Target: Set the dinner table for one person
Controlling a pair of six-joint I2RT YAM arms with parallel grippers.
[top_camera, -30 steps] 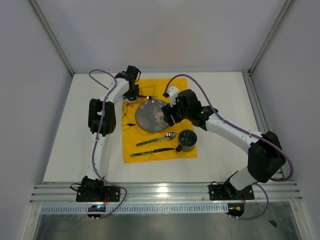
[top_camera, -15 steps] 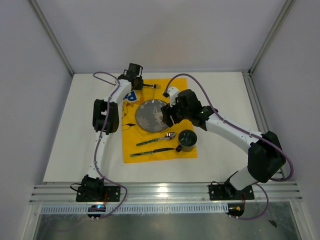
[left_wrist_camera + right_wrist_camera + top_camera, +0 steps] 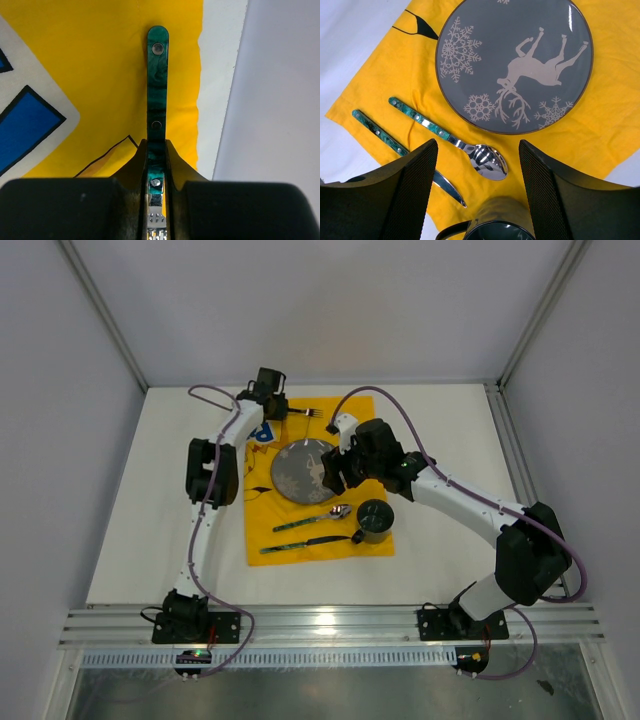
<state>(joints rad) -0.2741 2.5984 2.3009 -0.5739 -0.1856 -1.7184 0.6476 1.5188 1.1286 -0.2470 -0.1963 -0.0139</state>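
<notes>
The dinner table, a flat white surface, is seen spread beneath both arms and bounded by pale walls, and a yellow cloth is laid on it near the middle, reaching toward the far edge. On the cloth a grey plate printed with a reindeer and snowflakes is set. On the side of the plate nearer the arm bases, a spoon and a knife, both green-handled, are laid roughly side by side, slightly apart. A dark mug is stood on the cloth just beside the spoon's bowl. The left gripper is clamped tight on a green-handled utensil, whose riveted handle is shown projecting straight out past the fingertips. This utensil is held over the cloth's far edge, close to the strip of bare surface in front of the back wall; whether it touches the cloth cannot be told. The right gripper is held wide open with nothing between its fingers, positioned above the cloth over the spoon, at the plate's edge.
</notes>
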